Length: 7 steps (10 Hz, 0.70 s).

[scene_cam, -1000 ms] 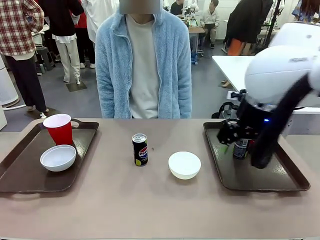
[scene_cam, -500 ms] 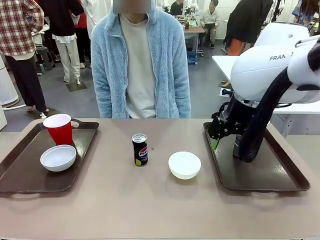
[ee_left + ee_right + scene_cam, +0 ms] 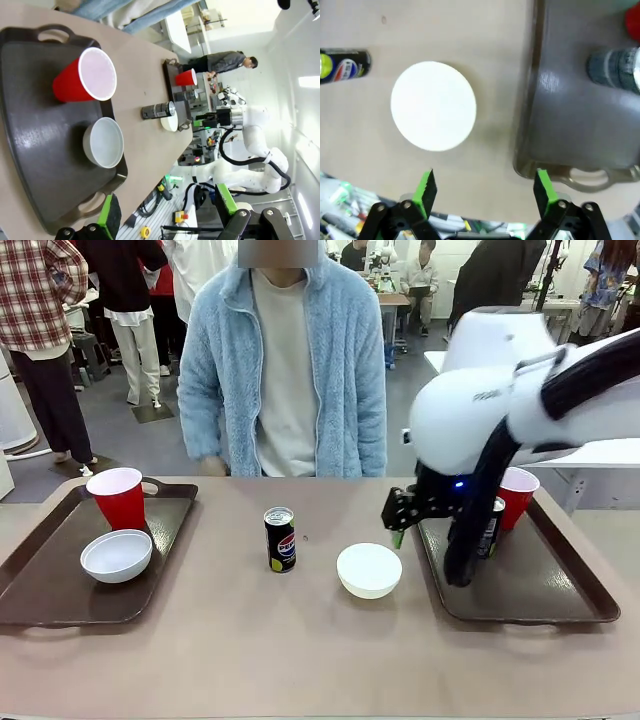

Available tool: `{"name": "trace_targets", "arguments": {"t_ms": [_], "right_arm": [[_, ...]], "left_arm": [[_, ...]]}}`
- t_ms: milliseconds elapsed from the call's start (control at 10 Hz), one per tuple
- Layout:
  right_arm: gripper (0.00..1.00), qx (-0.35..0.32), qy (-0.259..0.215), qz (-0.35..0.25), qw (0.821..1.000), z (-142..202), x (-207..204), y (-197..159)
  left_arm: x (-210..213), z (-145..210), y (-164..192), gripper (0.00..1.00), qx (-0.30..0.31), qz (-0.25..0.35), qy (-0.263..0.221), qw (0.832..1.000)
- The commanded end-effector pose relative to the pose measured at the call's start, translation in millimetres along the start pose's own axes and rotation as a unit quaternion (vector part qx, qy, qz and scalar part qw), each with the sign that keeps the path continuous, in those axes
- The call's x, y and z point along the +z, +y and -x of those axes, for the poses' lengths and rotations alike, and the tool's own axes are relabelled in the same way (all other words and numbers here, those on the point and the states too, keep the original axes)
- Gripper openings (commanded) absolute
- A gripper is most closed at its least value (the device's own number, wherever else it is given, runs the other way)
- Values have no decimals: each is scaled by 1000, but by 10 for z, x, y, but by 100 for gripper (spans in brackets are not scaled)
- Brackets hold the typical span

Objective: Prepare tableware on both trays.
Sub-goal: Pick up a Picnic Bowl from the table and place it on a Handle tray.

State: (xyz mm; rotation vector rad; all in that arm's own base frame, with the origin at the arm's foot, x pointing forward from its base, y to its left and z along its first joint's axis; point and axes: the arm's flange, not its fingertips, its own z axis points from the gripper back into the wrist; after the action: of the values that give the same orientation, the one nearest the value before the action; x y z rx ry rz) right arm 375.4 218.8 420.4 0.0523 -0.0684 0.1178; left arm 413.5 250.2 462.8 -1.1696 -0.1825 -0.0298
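**Right arm closes in on the last loose bowl.** The right gripper (image 3: 485, 192), jaws spread wide with nothing between them, hangs over the tabletop (image 3: 485, 30). The loose white bowl (image 3: 433, 106) lies at its 11 o'clock and the rim of the right tray (image 3: 580, 120) at its 1 o'clock. That tray carries a slim soda can (image 3: 615, 67) and, at its far side, a red cup (image 3: 515, 495), but no bowl.

Seen from the front, a second soda can (image 3: 280, 538) stands on the table at the loose bowl's 10 o'clock, apart from both trays. The left gripper (image 3: 167, 212), likewise open and empty, looks over the left tray (image 3: 30, 165). This one holds the left red cup (image 3: 87, 75) and the left white bowl (image 3: 103, 142), but no can. A person in a blue fleece (image 3: 285, 370) stands at the far side.

The step in hand appears to be fetching the loose bowl for the right tray. The next move likely calls for shifting toward 11 o'clock and lowering one finger inside the rim and one outside. A gentle close would follow, since the smooth, shallow wall could slip.
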Motion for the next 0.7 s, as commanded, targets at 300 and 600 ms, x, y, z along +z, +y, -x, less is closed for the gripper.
{"name": "trace_targets", "arguments": {"t_ms": [300,600], "right_arm": [[100,16,-5,13,1000,-398,-396,358],[100,114,52,-13,992,233,-23,-12]], "left_arm": [[20,17,-38,100,5,2,0,1000],[20,17,-38,100,5,2,0,1000]]}}
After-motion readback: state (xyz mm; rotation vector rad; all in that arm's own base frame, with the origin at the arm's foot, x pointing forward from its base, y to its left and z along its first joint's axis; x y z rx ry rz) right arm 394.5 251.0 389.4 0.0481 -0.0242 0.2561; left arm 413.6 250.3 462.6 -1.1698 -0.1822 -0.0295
